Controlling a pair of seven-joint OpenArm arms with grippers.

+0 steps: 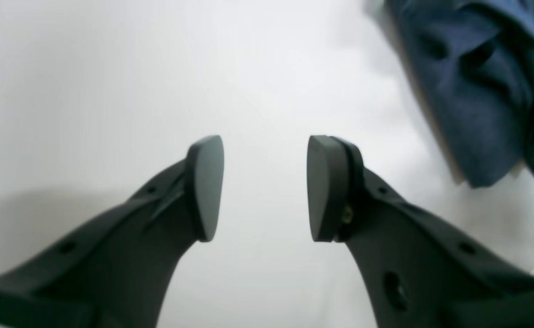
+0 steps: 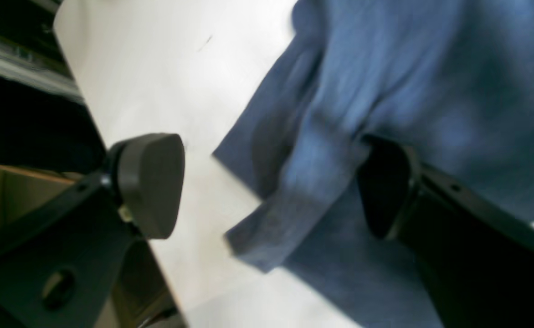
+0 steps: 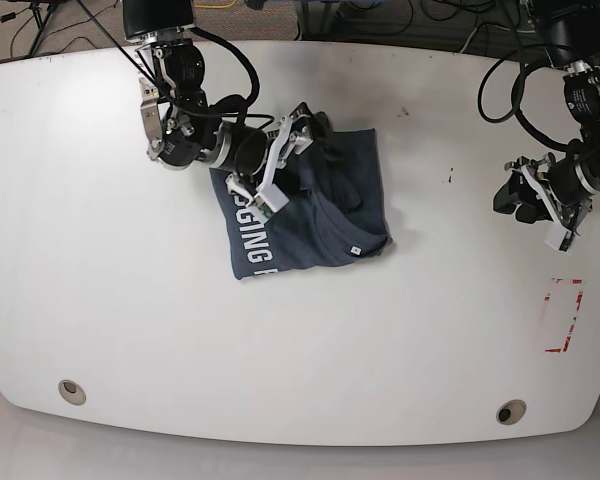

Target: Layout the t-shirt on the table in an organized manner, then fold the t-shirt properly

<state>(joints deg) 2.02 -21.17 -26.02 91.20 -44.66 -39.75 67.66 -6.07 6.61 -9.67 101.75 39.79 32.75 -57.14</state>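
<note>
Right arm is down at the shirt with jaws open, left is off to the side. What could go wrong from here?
The t-shirt lies bunched in layers, so the right gripper, open with a fold between its fingers, may pinch several layers and drag the heap instead of spreading it. The left gripper hangs open over bare table, apart from the cloth, so nothing anchors the far side.
</note>
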